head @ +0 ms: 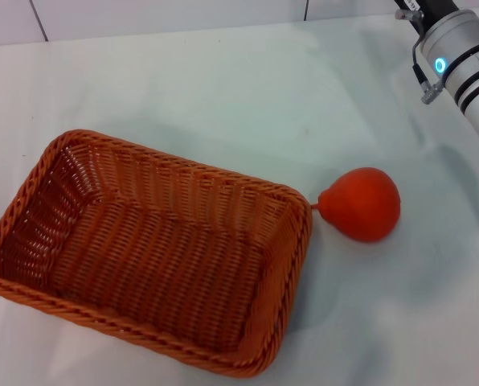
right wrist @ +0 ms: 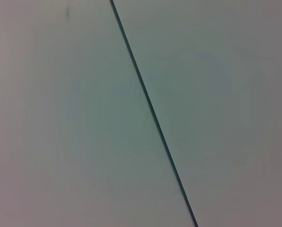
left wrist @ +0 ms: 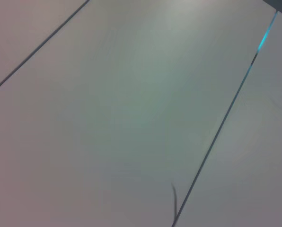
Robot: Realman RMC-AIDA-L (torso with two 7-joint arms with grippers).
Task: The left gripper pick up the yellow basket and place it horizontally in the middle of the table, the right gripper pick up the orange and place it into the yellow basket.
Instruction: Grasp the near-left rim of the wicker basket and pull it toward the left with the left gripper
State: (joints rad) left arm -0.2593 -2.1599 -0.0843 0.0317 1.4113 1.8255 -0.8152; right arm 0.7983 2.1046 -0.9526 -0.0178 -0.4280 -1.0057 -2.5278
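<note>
The basket, an orange-brown woven wicker one, lies empty on the white table at the front left, turned at a slant. The orange, red-orange with a small pointed stem end, rests on the table just right of the basket's far right corner, its tip almost touching the rim. My right arm, white and silver with a blue ring light, is raised at the far right, well away from the orange; its gripper runs out of the head view. My left gripper is out of view. Both wrist views show neither basket nor orange.
The table's far edge meets a pale wall at the back. The left wrist view shows pale panels with dark seams and a thin dark curved line I cannot identify. The right wrist view shows one dark seam.
</note>
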